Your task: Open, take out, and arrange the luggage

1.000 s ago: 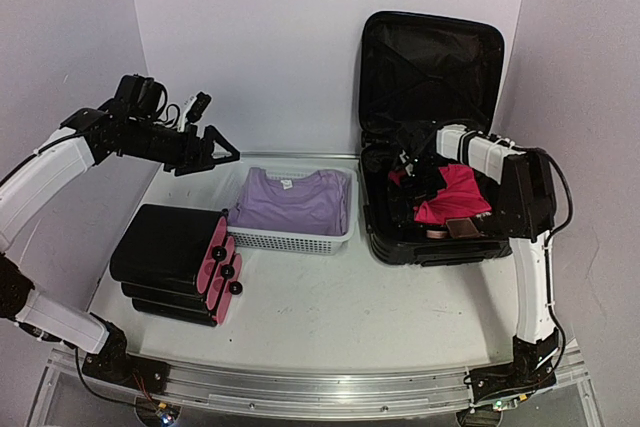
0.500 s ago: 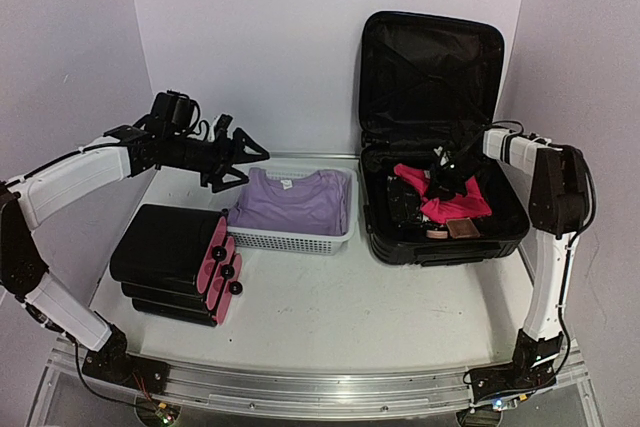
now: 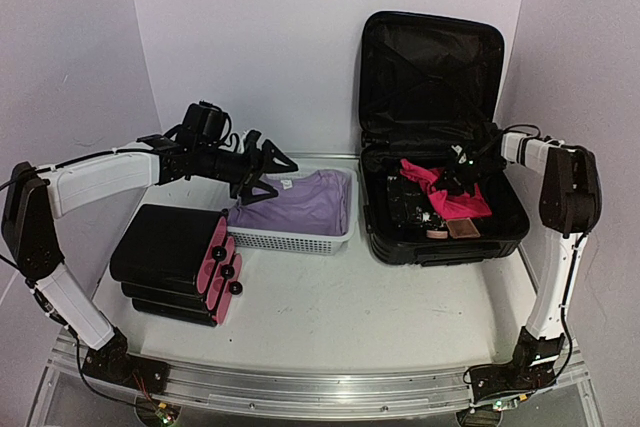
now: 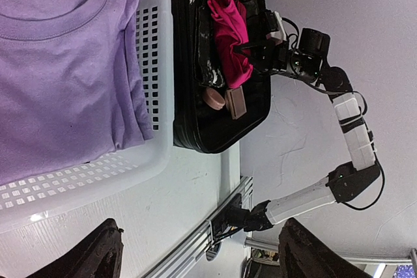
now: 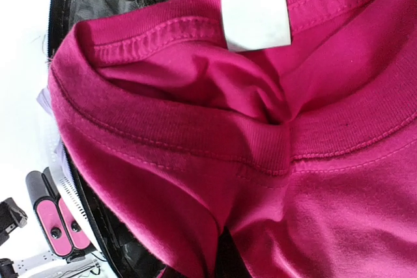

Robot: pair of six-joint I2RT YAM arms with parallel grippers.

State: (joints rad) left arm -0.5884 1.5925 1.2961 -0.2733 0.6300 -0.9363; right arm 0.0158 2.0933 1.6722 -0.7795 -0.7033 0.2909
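Top external: left gripper [image 3: 278,175] has swung inward since a second ago and now hangs above the white basket [image 3: 290,240], jaws spread wide with nothing between them. Right gripper [image 3: 455,175] has drawn back toward its own side, pinched tight on the pink shirt [image 3: 452,199], one end lifted. The luggage [image 3: 430,67] lies beneath that gripper, open, lid upright; the fingertips are lost against the dark lining. Left wrist: a purple shirt [image 4: 65,63] fills the basket beyond the open fingers [image 4: 98,255]; further out, the luggage holds the pink shirt, a round tan item [image 4: 214,99] and a brown block [image 4: 236,103]. Right wrist: pink cloth fills the frame, white tag [image 5: 255,12] showing; own fingers hidden.
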